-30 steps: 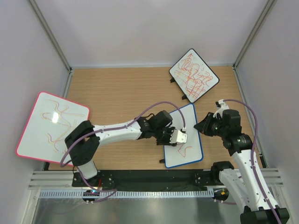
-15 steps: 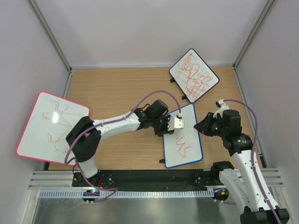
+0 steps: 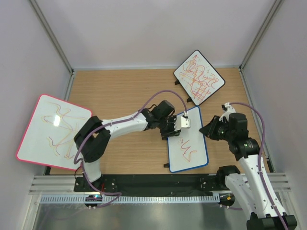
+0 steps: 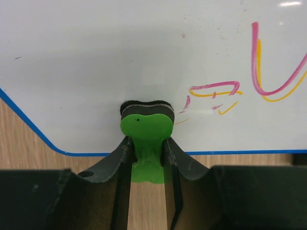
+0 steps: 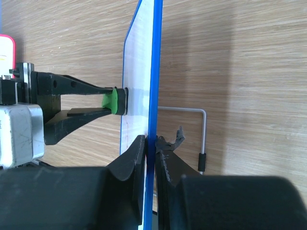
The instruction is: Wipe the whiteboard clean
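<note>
Clamping a green eraser (image 4: 145,125) by its handle, the left gripper (image 4: 145,143) is closed tight on it and presses the black felt pad flat against the whiteboard (image 4: 96,52), close to the blue frame at one rounded corner. Pink and orange strokes (image 4: 254,57) lie just beside the pad (a few faint smears sit between). The right gripper (image 5: 151,143) is pinched shut on the board's blue right-hand edge, beside a wire foot (image 5: 202,139). The board stands toward the desk's (image 3: 124,91) near right corner. A pink-framed board (image 3: 53,127) sits at the left edge; a black-framed board (image 3: 198,76) stands at the far right corner.
</note>
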Available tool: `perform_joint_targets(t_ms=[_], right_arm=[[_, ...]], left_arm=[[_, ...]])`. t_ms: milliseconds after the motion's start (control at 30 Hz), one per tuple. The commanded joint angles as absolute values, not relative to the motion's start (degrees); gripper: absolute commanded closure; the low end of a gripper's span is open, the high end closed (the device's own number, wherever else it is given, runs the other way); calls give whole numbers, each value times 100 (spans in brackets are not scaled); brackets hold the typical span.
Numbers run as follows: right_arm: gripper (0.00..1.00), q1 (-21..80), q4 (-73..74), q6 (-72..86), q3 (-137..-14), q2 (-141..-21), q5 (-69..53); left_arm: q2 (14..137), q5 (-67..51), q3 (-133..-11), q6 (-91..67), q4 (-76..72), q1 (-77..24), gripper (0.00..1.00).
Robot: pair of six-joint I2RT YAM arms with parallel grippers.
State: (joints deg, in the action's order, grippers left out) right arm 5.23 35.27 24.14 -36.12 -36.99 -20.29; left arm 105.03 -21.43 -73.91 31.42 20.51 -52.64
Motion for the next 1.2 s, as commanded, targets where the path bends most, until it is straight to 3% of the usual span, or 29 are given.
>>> perform_joint_targets(t_ms=[0,433,1167], right_arm=[[99,554,3436,2285,-3779,-3630,-1951],[99,554,3445,2285,-3788,-3647,-1934],[99,545,3445,2276,-3788,-3639,-1934]], left_arm=[[10266,-2899,-7401,2752,2013,-5431,100],[9879,-3709,-7128,2013,1943,-6073,100],[10731,-2979,-7093,1644,941,-5115,100]])
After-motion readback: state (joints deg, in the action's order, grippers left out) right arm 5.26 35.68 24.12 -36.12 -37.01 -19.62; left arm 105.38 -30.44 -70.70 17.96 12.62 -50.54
